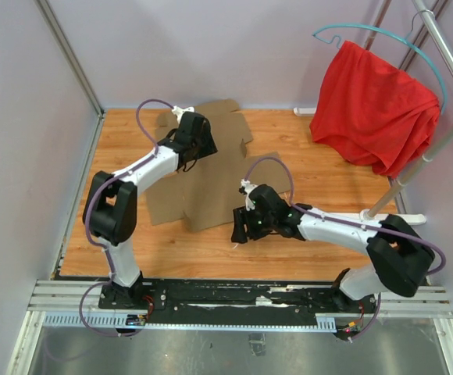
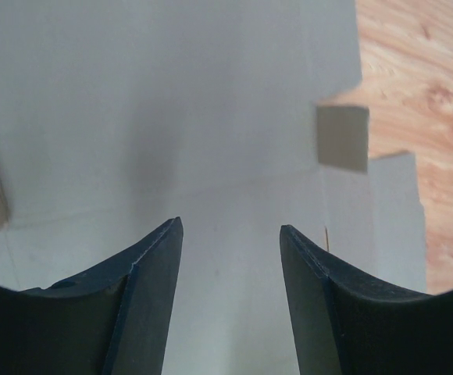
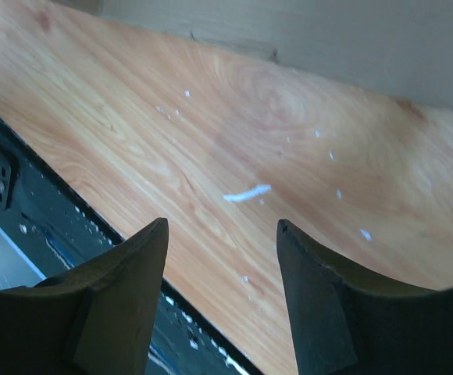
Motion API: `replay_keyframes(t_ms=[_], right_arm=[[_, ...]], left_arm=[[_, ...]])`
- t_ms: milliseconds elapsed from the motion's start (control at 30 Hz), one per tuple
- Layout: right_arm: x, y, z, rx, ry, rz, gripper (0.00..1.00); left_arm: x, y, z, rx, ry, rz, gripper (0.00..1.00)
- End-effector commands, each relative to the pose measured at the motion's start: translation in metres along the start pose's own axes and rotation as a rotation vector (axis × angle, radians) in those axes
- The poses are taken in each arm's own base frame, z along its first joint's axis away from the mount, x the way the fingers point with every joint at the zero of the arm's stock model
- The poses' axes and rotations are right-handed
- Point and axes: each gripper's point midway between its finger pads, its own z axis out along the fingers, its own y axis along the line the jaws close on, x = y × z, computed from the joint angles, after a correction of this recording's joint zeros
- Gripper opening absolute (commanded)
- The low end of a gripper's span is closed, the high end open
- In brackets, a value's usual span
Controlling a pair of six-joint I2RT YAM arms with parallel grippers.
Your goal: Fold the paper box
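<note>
Your left gripper (image 2: 230,226) is hovering, fingers spread, over the flat brown cardboard paper box sheet (image 1: 211,199) on the wooden tabletop (image 1: 320,172) — its arm is hiding part of the sheet. Your right gripper (image 3: 222,224) is hanging spread over bare wood — the sheet's edge is barely showing.

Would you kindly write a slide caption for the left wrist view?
Left gripper, jaws open, hovers over the flat paper box; wooden tabletop shows at right.

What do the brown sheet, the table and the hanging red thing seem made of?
The paper box: matte brown cardboard, with die-cut flaps and crease lines. The table: smooth wood or wood-look laminate, grain visible. The red cloth: probably soft fabric; it drapes in folds.
</note>
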Motion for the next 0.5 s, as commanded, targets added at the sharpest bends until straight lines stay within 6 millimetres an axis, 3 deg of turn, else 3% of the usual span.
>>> replay_keyframes(t_ms=[0,67,233,467], right_arm=[[-0.041,0.029,0.019,-0.092,-0.098,-0.031,0.58],[-0.067,0.043,0.026,-0.112,-0.129,-0.062,0.57],[-0.102,0.046,0.062,-0.062,-0.116,-0.097,0.54],[-0.099,0.031,0.109,-0.036,-0.006,-0.035,0.51]], left_arm=[[-0.022,-0.001,0.029,-0.028,-0.034,0.035,0.58],[-0.023,0.005,0.042,-0.067,-0.028,0.059,0.58],[-0.026,0.025,0.062,-0.081,-0.022,0.039,0.58],[-0.013,0.041,0.085,-0.096,0.024,0.033,0.57]])
